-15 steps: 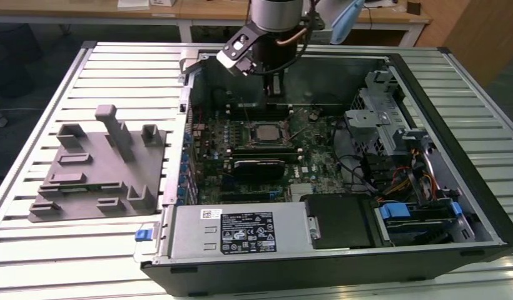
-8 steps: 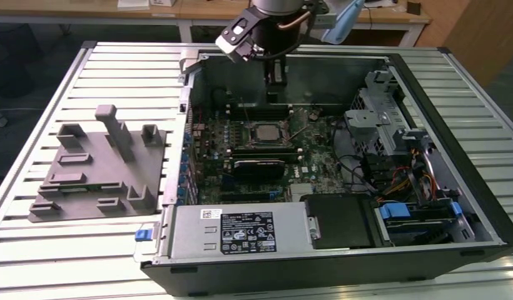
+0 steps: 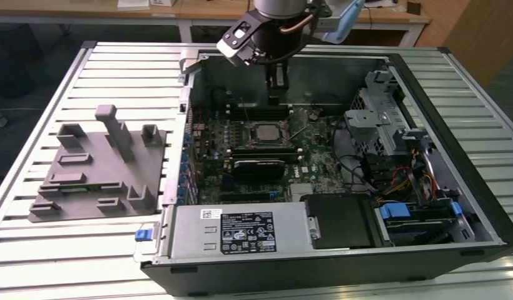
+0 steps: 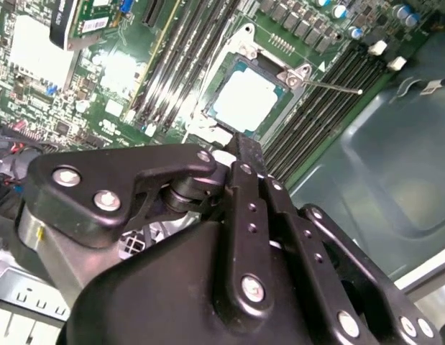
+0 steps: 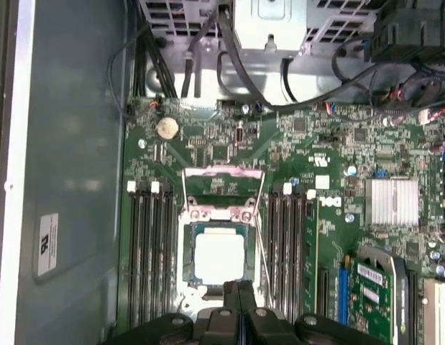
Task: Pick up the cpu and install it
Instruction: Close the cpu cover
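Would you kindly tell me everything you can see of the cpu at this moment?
The cpu, a small flat square chip with a pale silver metal top and darker rim, lies flat in the square motherboard socket, whose metal cover is swung open. Only the socket touches it; the black end effector hangs above, apart.

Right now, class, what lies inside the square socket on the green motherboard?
The cpu, a small flat square chip with a pale silver top, lies in the socket. Whatever is beneath the chip is covered.
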